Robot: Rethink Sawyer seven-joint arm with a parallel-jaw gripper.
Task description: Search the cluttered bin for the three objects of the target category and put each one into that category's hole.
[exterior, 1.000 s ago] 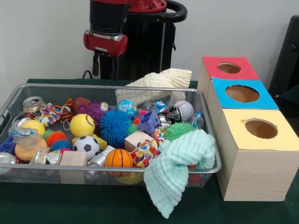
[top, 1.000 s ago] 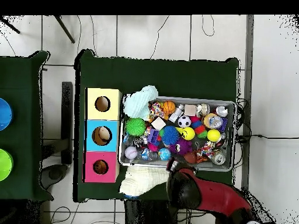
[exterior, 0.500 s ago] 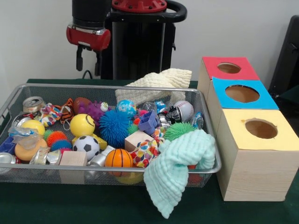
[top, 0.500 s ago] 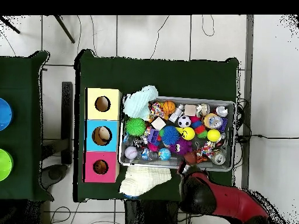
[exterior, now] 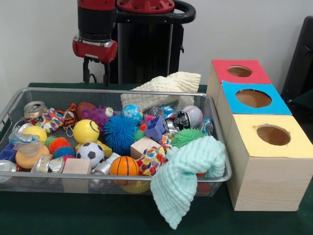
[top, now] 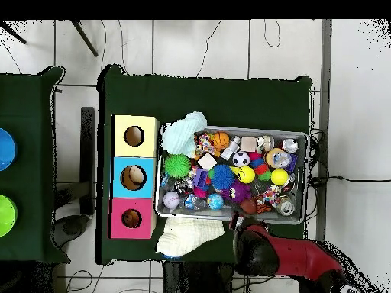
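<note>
The silver wire-mesh bin (exterior: 112, 91) is full of toys and also shows in the overhead view (top: 305, 175). My gripper (exterior: 96, 73) hangs open and empty just above the bin's far rim, left of centre; in the overhead view it (top: 238, 223) is at the bin's lower edge. The orange black-striped toy (exterior: 71, 115) lies at the far left of the bin, below and left of the gripper. I cannot pick out the teddy bear or the duck among the clutter. The red-topped box with its round hole (exterior: 239, 71) stands farthest back on the right (top: 131, 218).
The blue-topped box (exterior: 253, 98) and the yellow-topped box (exterior: 273, 135) stand in a row beside the bin. A mint cloth (exterior: 188, 171) drapes over the bin's near right corner. A cream cloth (exterior: 168, 83) lies behind its far rim. Balls, cans and blocks fill the bin.
In the front view the gripper has moved left along the bin's far rim and come down a little. It stays open and empty. Nothing in the bin has moved.
</note>
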